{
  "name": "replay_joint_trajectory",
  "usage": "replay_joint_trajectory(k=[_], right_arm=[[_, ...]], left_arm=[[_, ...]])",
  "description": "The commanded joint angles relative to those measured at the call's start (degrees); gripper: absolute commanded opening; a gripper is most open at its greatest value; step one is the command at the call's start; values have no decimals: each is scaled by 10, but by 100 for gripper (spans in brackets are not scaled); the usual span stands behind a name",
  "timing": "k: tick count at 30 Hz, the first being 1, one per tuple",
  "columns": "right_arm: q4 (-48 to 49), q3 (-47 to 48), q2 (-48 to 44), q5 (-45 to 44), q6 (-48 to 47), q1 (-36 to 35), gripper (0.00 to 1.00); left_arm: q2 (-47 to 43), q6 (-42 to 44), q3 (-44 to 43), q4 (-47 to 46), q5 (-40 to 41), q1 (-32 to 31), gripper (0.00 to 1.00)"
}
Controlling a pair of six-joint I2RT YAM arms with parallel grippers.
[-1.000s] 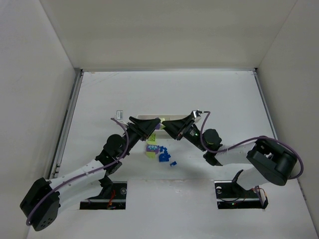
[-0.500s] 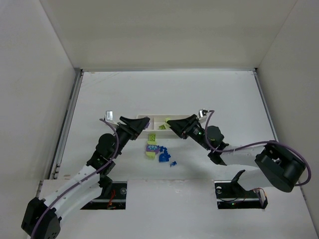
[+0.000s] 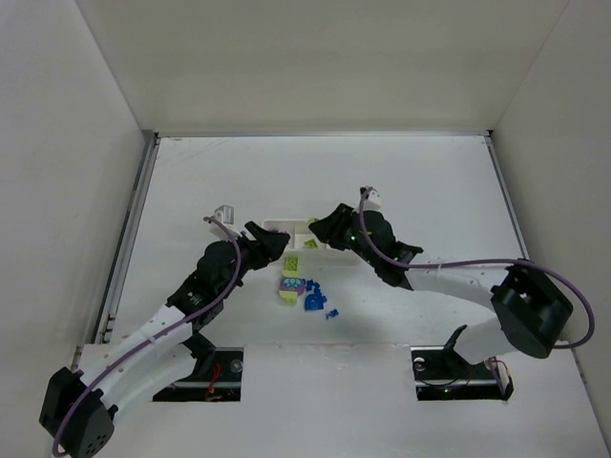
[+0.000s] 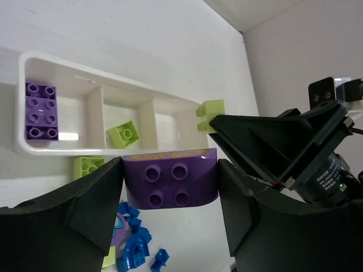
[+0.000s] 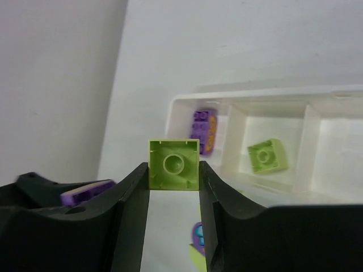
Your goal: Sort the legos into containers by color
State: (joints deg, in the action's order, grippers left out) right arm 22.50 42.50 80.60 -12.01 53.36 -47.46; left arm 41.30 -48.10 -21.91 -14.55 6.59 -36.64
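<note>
while both arms lean inward, pile: loose blue, lime and purple legos on the table, at 6 o'clock from the tray.
left gripper: about half open, jaws pressed on both sides of a purple brick, studs up, at the tray's 7 o'clock side.
right gripper: narrowly open, clamped on a lime brick, underside towards its camera, over the tray's middle compartment.
stray lime: on the table, just beside the tray's near wall.
tray: long, white, three compartments.
9 o'clock compartment: purple legos, studs up.
middle compartment: one lime lego, tilted.
</note>
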Motion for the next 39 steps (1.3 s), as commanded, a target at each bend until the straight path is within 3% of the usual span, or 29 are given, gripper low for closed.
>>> replay_joint_trajectory(k=[1,7,10,16,24,30,39], right_arm=[[-47,39,40,-25,-51,-7,30],[-48,71,81,-21,-55,-6,34],[-50,84,88,-23,-60,-6,47],[-46,78,65,-28,-67,-7,61],[-7,-33,-65,-58,-63,-25,52],[-9,-101,-152,-98,-62,-64,51],[-56,-95,-140,-116,-103,-148,50]], left_arm=[[11,45,-35,17,32,-2,44],[51,63,-52,20,44,0,45],[71,75,-65,22,54,0,45],[110,100,-91,37,83,-2,45],[208,136,-130,40,100,-1,45],[286,172,-165,34,124,-4,46],[348,216,-192,40,169,-12,54]])
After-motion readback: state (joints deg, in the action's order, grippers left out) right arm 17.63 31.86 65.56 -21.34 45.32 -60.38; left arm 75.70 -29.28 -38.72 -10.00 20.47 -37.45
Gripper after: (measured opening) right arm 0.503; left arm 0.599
